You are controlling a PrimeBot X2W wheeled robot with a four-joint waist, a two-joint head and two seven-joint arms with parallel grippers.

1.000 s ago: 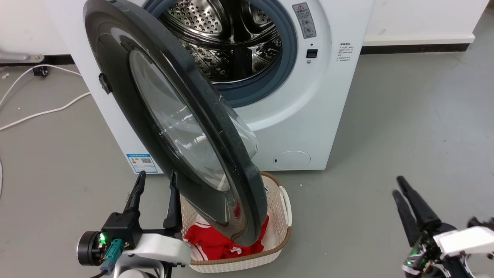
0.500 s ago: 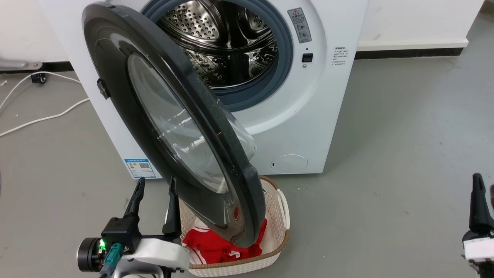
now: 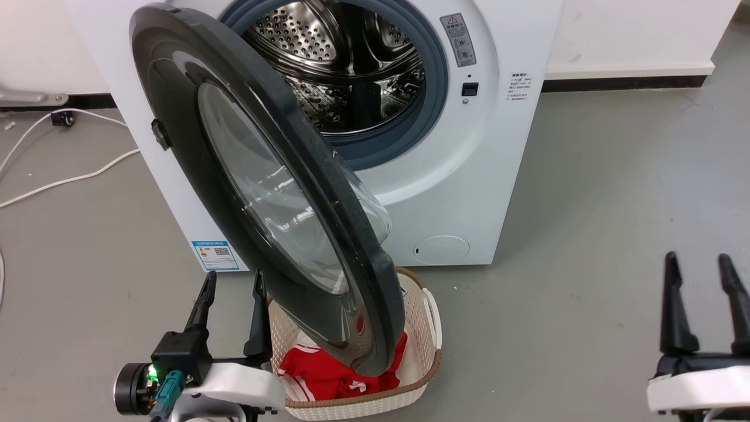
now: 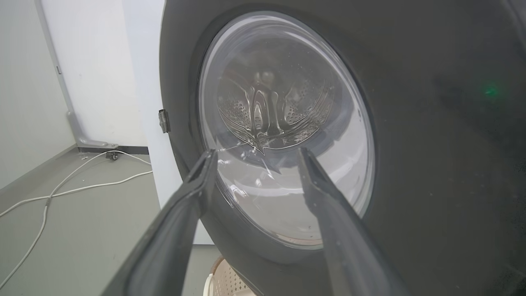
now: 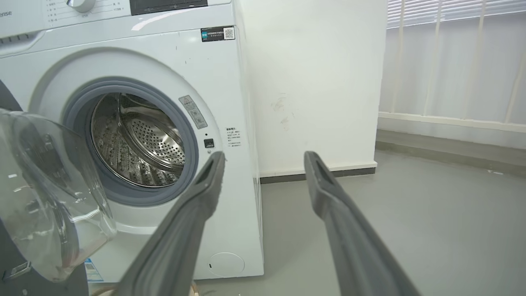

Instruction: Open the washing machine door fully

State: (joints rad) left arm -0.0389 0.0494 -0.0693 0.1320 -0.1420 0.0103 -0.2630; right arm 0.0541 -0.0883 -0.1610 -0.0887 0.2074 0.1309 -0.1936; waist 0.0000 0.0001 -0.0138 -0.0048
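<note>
The washing machine door [image 3: 176, 117], a glossy black round door with a clear glass bowl, stands swung out from the white washing machine [image 3: 469, 176], roughly edge-on to me. Its hinge [image 3: 157, 133] is at the far left. My left gripper [image 3: 233, 281] is open, low beside the door's outer face. Its right finger is close to the rim, and contact cannot be told. In the left wrist view my left gripper [image 4: 258, 151] points at the door [image 4: 431, 144] and its window. My right gripper [image 3: 697, 261] is open over bare floor, far right of the door. In the right wrist view my right gripper [image 5: 264, 155] faces the washing machine [image 5: 230, 82].
A cream perforated basket [image 3: 422, 328] with red clothing [image 3: 328, 369] sits on the floor under the door's lower edge. The steel drum [image 3: 345, 64] is exposed. White cables [image 3: 58, 176] lie on the grey floor at the left. A white wall runs behind.
My right gripper went from tilted and mostly open to upright and fully open, further right. The camera shifted slightly. The door and left gripper kept their places.
</note>
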